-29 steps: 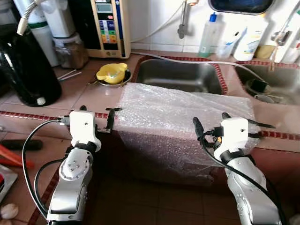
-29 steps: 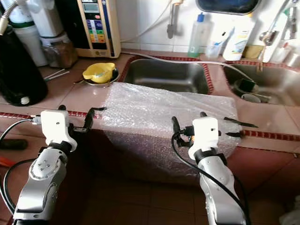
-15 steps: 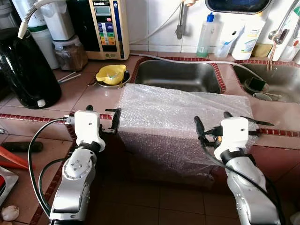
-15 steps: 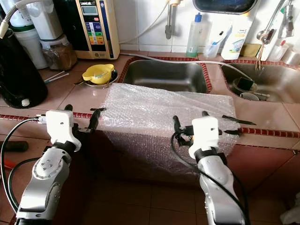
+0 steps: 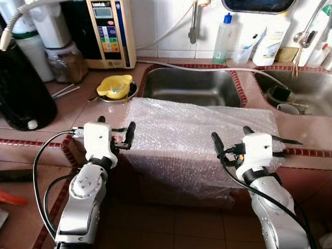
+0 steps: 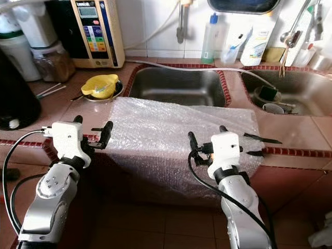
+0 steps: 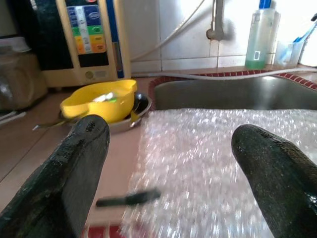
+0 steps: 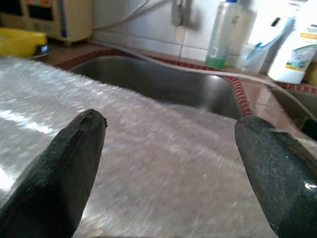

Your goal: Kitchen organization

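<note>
Clearly the thing to handle is the bubble wrap sheet [image 5: 199, 132], which lies flat on the tiled counter [image 5: 78, 109] in front of the left sink basin [image 5: 192, 85] and hangs down over the near edge of the counter. Its long axis runs from left to right, along the counter edge.

Both arms are raised toward it. The left gripper [image 5: 126, 136] is at the left near corner of the sheet, its fingers spread apart and holding nothing; one black finger [image 7: 74, 168] is over the bare tile and the other over the wrap. The right gripper [image 5: 231, 137] is near the right end of the sheet, also spread and empty, and its wrist view looks across the wrap toward the sink. So the sheet lies between the two grippers and a little farther away than them, and each arm is near its own end. I judge that the coming move is to close on the two near corners together; the thin, slippery film could slide out of the fingers.

Farther left on the counter there is a yellow bowl [image 5: 118, 85] on a metal dish, then a water purifier [image 5: 110, 31] against the wall. A soap bottle [image 5: 222, 39] stands behind the sink.
</note>
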Controlling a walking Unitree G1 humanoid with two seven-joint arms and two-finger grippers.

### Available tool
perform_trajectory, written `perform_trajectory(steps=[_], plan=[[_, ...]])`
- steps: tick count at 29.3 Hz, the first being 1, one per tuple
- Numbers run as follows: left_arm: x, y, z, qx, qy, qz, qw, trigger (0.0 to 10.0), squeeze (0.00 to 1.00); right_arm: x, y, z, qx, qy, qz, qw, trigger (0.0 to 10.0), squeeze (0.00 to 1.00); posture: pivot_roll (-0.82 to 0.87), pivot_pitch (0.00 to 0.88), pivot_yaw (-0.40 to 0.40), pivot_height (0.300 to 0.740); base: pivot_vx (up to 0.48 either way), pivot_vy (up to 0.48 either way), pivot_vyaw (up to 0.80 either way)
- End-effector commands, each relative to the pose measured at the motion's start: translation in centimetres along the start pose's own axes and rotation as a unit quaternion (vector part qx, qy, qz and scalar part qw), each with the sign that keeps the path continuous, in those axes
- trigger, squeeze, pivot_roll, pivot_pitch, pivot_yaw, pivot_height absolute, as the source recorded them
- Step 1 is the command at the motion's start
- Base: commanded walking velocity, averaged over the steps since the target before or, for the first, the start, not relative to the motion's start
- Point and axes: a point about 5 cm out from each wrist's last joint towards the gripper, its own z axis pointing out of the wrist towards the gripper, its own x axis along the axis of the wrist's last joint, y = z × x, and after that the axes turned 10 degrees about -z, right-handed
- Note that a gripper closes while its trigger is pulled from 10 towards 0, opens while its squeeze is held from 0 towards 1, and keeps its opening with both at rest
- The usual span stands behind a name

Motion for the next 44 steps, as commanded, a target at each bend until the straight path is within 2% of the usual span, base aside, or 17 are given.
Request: perform_trajectory(steps=[1,25,27,38,44], plan=[[0.23,0.29,0.20,-0.007,0.005,-0.002,1.000,10.0,0.00,-0.09,0.31,-0.04,-0.002,0.003,0.000,1.000,10.0,0.00,-0.04,0.000,0.032,0.740,0.345,0.000,0.00],[-0.09,0.42,0.12,-0.008,-0.003,-0.007,1.000,10.0,0.00,0.05,0.02,-0.21,0.013,0.007,0.003,1.000,10.0,0.00,-0.04,0.000,0.032,0.740,0.361,0.000,0.00],[-0.21,0.36,0.15,0.000,-0.003,-0.017,1.000,10.0,0.00,0.06,0.10,-0.21,0.010,0.008,-0.001,1.000,10.0,0.00,-0.04,0.000,0.032,0.740,0.000,0.000,0.00],[-0.26,0.47,0.16,-0.005,-0.005,-0.013,1.000,10.0,0.00,0.09,0.32,-0.16,0.001,0.010,0.001,1.000,10.0,0.00,-0.04,0.000,0.030,0.740,0.000,0.000,0.00],[-0.29,0.57,0.15,-0.007,-0.005,-0.016,1.000,10.0,0.00,-0.02,0.36,-0.23,0.001,0.007,-0.002,1.000,10.0,0.00,-0.04,0.000,0.029,0.740,0.000,-0.421,0.00]])
